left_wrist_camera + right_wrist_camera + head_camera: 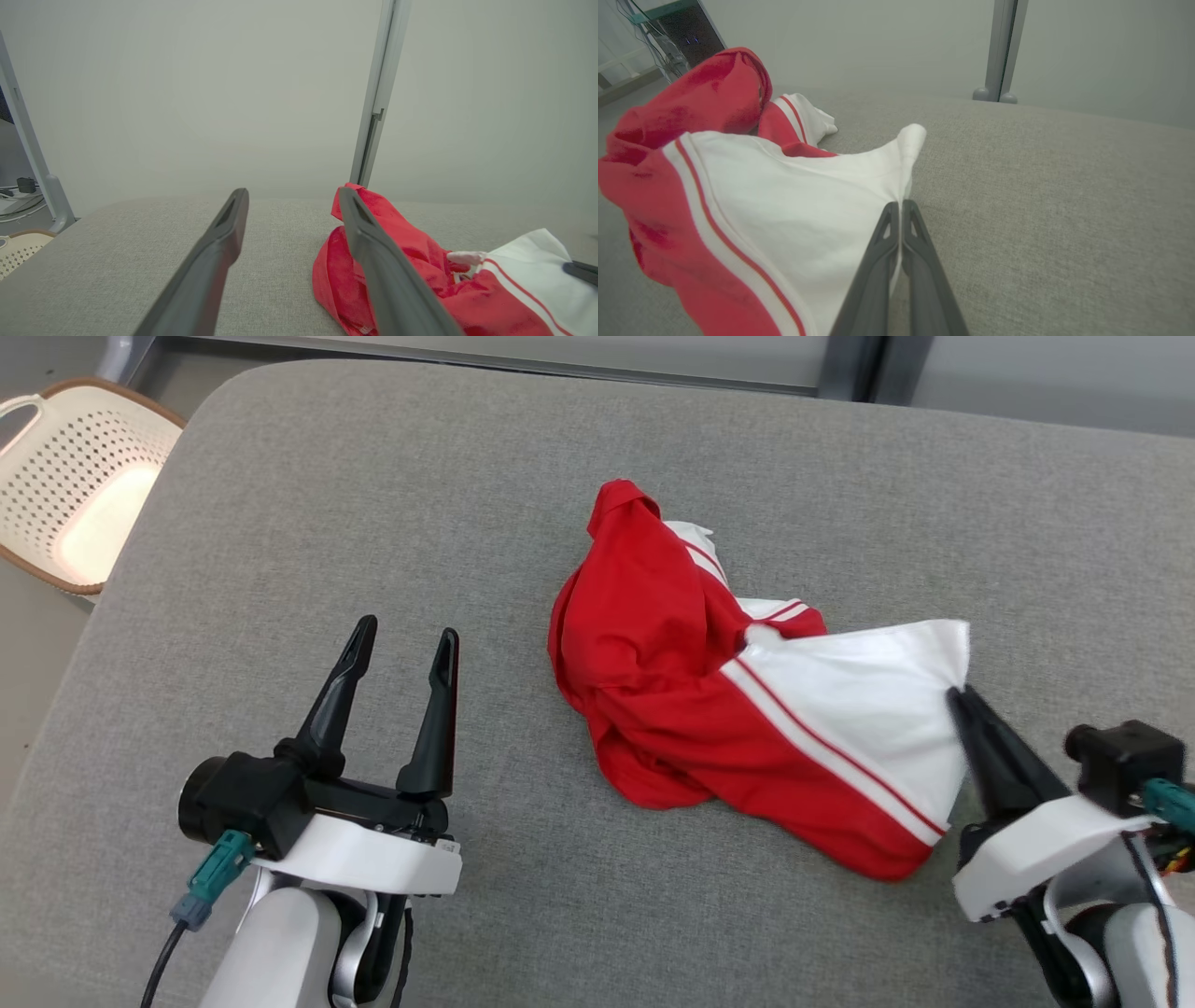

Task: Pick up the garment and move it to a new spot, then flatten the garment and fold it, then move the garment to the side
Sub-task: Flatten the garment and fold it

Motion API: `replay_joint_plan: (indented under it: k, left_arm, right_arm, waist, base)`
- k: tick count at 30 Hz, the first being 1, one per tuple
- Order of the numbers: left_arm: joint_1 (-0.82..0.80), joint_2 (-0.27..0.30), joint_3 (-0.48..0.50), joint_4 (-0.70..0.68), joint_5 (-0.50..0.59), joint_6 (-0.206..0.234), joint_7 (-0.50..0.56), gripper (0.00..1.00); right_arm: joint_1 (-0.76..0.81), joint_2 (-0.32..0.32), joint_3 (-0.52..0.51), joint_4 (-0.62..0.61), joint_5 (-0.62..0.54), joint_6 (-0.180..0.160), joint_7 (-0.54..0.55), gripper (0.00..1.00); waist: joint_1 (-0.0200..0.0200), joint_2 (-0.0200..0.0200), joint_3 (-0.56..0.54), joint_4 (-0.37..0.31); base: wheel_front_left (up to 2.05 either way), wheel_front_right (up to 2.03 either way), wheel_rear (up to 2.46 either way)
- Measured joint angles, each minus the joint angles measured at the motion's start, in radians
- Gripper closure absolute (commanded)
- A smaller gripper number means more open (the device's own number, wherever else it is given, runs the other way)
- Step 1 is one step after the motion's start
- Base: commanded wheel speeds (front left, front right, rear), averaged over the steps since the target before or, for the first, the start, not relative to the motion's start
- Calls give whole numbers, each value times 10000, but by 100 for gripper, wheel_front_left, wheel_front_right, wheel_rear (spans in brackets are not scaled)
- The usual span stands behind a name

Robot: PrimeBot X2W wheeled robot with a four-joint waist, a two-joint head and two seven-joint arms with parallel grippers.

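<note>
Head view: the right pincer [954, 696] is shut tight on the white corner of the garment [672, 663]. The garment lies bunched near the cushion's [373, 485] middle, its length running from that corner toward the far edge. The left pincer [407, 630] gapes wide and empty, well apart on the heap's left, so the lift looks like the right arm's job.

Likely a robotics lab or test room. A wide work surface [373, 504] padded in grey fabric stands before bare, pale partition panels [187, 93] joined by a metal post [379, 93]. A cream perforated laundry basket [75, 476] sits beside it on the floor. Loose cables [21, 205] and a dark electronics cabinet [686, 39] occupy the edges.
</note>
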Motion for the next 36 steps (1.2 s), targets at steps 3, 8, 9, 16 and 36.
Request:
replay_joint_plan:
  k: [3,8,9,16,36]
  left_arm:
    - [30,-6,102,-19,75,-8,0,0]
    - [91,-10,194,-23,119,-46,0,0]
    - [91,-10,194,-23,119,-46,0,0]
    - [166,29,257,25,157,-100,-2,0]
    - [1121,368,523,194,326,399,138,0]
  right_arm:
    - [353,-61,-738,-872,-192,0,-19,100]
    - [1410,163,-2280,-2088,-437,0,224,100]
    - [1410,163,-2280,-2088,-437,0,224,100]
    - [2818,671,-3555,-1415,-343,4,249,100]
    - [2260,667,-2226,-2512,-1214,0,-1540,0]
  waist:
    - [0,0,-48,-202]
    - [0,0,-124,-526]
    - [0,0,-124,-526]
    - [0,0,-90,-856]
    - [0,0,-1117,-1520]
  base:
    - [0,0,0]
    - [0,0,0]
    - [0,0,0]
    - [0,0,0]
    - [0,0,0]
